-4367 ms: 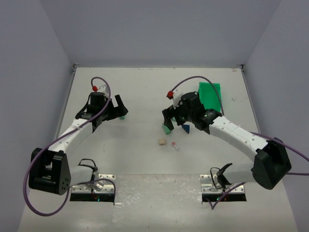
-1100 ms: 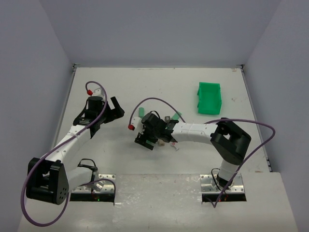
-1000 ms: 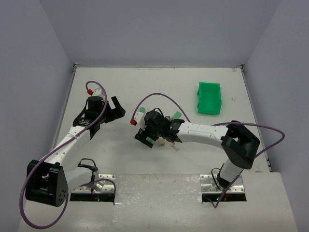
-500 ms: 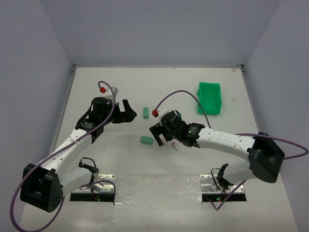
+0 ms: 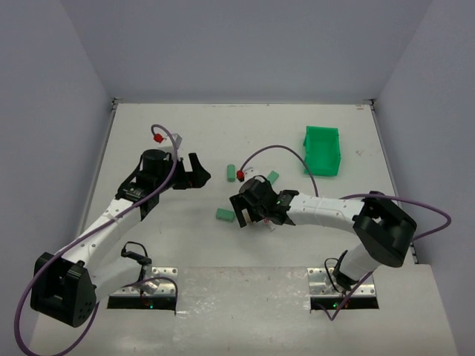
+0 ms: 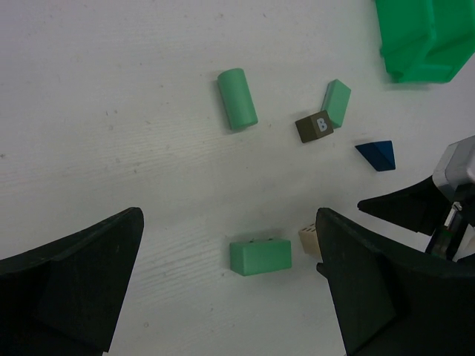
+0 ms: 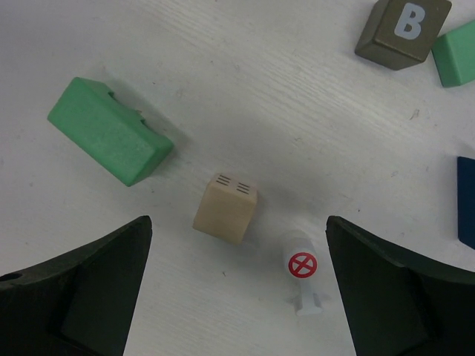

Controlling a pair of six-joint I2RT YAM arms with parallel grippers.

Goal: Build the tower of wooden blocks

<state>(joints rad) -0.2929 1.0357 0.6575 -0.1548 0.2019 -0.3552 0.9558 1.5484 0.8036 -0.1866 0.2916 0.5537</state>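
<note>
A green rectangular block (image 7: 110, 131) and a tan cube (image 7: 226, 208) lie on the white table under my right gripper (image 7: 237, 297), which is open and empty; the cube sits between its fingers. A dark olive B cube (image 7: 403, 30), a light green block (image 7: 456, 59) and a dark blue wedge (image 7: 466, 200) lie at the far right. In the left wrist view I see the green block (image 6: 260, 256), tan cube (image 6: 310, 239), green cylinder (image 6: 237, 98), B cube (image 6: 315, 127) and wedge (image 6: 377, 155). My left gripper (image 6: 230, 297) is open, above the table. From above, the left gripper (image 5: 202, 172) is left of the cylinder (image 5: 231, 173); the right gripper (image 5: 249, 215) is beside the green block (image 5: 225, 214).
A bright green plastic bin (image 5: 323, 150) stands at the back right and also shows in the left wrist view (image 6: 423, 37). A small white peg with a red crossed circle (image 7: 303, 267) lies just right of the tan cube. Grey walls enclose the table.
The right arm has folded its elbow in and its gripper now sits over the tan cube beside the green block. The left arm has barely moved in the last half second.
</note>
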